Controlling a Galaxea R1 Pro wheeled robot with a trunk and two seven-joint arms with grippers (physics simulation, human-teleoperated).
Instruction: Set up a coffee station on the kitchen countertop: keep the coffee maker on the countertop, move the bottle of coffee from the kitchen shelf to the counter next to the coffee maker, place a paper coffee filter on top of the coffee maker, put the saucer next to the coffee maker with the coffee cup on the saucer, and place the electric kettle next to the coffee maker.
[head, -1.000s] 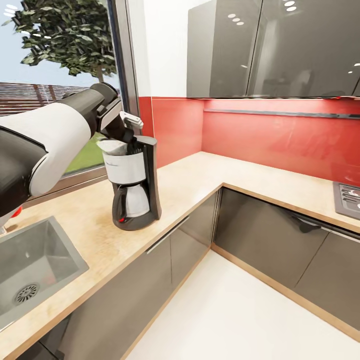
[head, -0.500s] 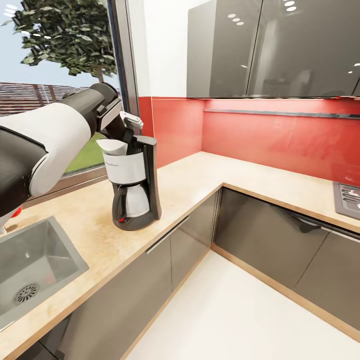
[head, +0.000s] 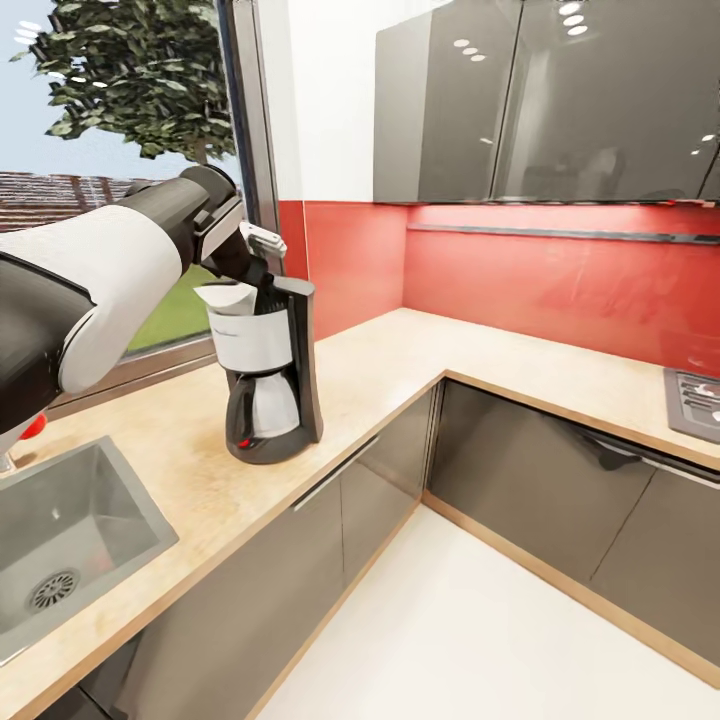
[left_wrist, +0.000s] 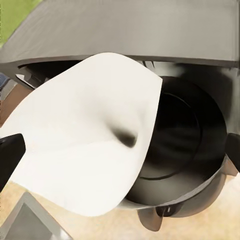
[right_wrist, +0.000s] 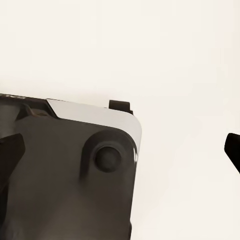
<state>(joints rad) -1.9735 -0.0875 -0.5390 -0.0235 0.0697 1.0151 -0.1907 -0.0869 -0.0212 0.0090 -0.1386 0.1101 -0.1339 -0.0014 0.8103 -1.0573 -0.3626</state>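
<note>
The white paper filter (head: 226, 295) sits in the open top of the coffee maker (head: 268, 380), which stands on the beige countertop (head: 400, 360) beside the sink (head: 60, 520), with the left gripper (head: 258, 262) just above it, fingers spread wide and holding nothing.

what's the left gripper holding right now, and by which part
The left gripper is over the coffee maker with the paper coffee filter in front of it. It is holding nothing.
</note>
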